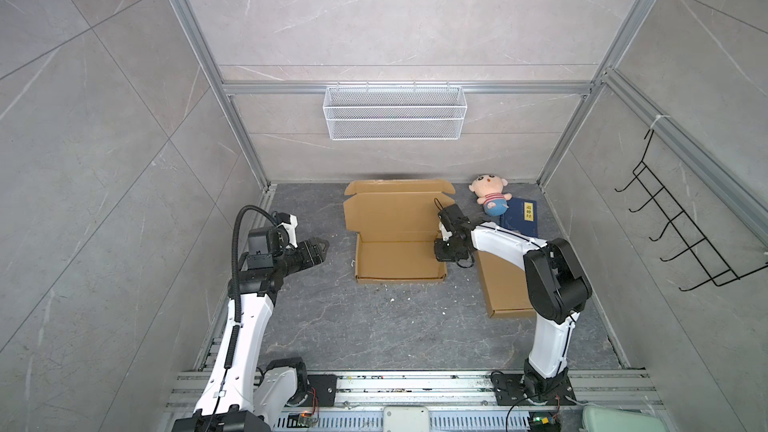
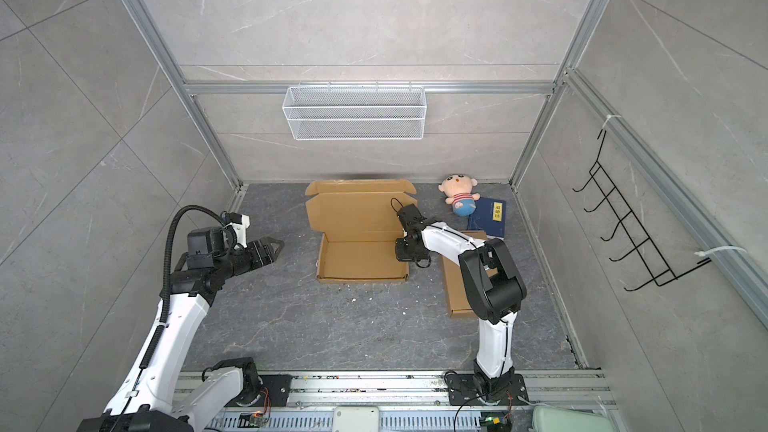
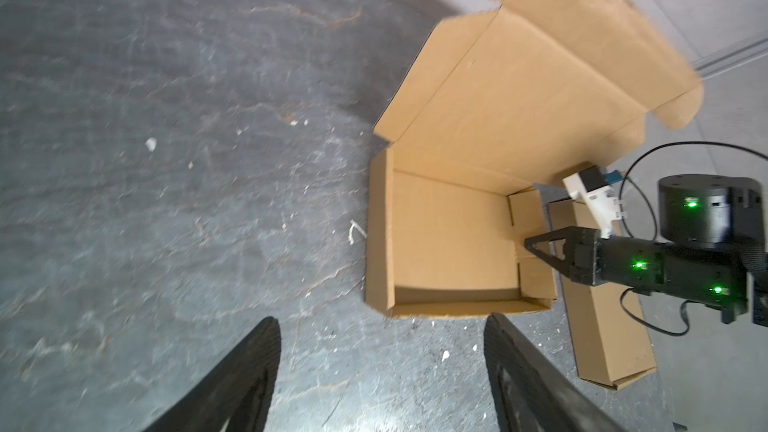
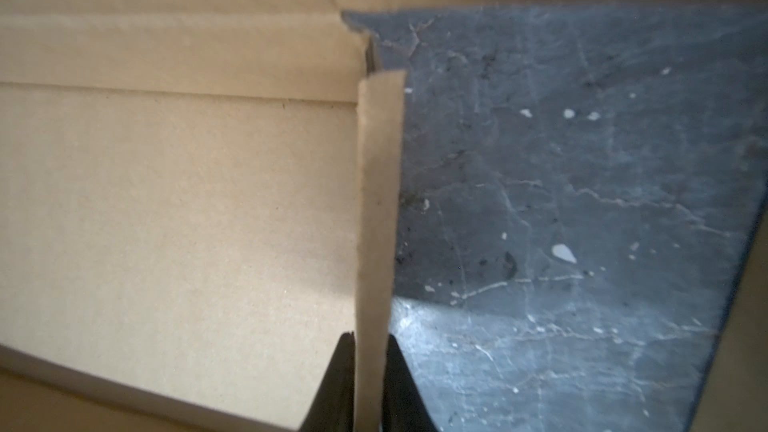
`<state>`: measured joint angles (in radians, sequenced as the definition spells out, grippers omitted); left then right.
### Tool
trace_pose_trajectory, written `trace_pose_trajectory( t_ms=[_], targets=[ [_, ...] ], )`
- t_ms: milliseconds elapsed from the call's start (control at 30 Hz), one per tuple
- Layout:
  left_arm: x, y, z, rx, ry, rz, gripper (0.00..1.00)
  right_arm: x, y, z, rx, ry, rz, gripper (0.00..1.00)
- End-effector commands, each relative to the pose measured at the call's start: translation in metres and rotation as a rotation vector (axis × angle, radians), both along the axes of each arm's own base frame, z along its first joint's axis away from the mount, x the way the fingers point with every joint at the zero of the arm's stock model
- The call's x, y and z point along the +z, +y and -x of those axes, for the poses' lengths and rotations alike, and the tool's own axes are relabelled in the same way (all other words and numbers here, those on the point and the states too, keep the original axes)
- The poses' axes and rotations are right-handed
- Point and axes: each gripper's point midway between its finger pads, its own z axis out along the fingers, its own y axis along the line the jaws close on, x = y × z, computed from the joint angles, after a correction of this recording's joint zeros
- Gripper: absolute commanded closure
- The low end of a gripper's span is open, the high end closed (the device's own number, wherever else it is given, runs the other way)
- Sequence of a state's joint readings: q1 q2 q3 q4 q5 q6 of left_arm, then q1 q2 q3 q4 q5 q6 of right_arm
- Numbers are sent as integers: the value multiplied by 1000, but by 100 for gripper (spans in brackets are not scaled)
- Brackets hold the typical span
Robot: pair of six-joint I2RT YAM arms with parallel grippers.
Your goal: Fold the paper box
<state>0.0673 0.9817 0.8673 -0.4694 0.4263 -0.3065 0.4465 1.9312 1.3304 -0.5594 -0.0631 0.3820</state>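
Paper box [image 3: 453, 234] wall is pinched between right gripper [image 4: 370, 340] jaws; left gripper [image 3: 381, 320] is spread, box ahead; flat carton [image 3: 602, 326] noted just outside pinch.

Two cardboard boxes are sitting mid-frame, an open box [image 1: 395, 259] and a flat box [image 1: 505, 288], and two arms, left arm [image 1: 249, 326] and right arm [image 1: 548, 338], are reaching in. One doll [image 1: 490, 197], one book [image 1: 519, 218], one wire basket [image 1: 395, 112] and one hook rack [image 1: 685, 234] are showing too.

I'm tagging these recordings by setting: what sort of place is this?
Probably a robot test cell: left arm and right arm bolted to a front rail, walls on an aluminium frame, a plush doll as prop.
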Motion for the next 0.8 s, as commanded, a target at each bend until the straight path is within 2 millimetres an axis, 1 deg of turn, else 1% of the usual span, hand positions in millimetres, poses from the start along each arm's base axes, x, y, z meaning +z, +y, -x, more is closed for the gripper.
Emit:
trace_pose_trajectory(
  t_ms=[0,67,133,233,333,433,467,500,533,567,600,633,700,767],
  targets=[
    [16,-9,-15,-63,-114,18,22,7,-5,-2,-5,-26,10,82],
    [18,-13,-21,-93,-141,20,22,13,-2,-6,15,-41,-13,76],
    [20,-17,-25,-138,-164,14,22,24,1,-9,37,-65,-34,64],
    [19,-18,-31,-167,-170,-16,22,48,3,-12,64,-109,-82,51],
    [20,-20,-38,-196,-181,-26,23,77,-1,-15,81,-151,-144,43],
    [24,-21,-47,-213,-210,-38,23,117,-14,-17,85,-268,-146,36],
    [25,-20,-53,-218,-222,-46,23,134,-26,-20,68,-350,-101,31],
    [26,-20,-58,-223,-234,-53,23,150,-37,-23,43,-442,-62,25],
    [27,-21,-63,-231,-244,-58,23,163,-48,-27,12,-535,-30,6],
    [29,-21,-69,-237,-258,-66,23,176,-60,-31,-37,-628,1,1],
    [31,-21,-75,-241,-281,-79,23,186,-70,-35,-84,-705,12,1],
    [33,-21,-80,-248,-304,-86,23,191,-73,-37,-102,-749,10,1],
    [41,-27,-85,-295,-385,-100,23,198,-67,-45,-46,-784,-17,1],
    [41,-28,-91,-328,-414,-135,22,201,-52,-54,65,-751,-69,2]
  ],
)
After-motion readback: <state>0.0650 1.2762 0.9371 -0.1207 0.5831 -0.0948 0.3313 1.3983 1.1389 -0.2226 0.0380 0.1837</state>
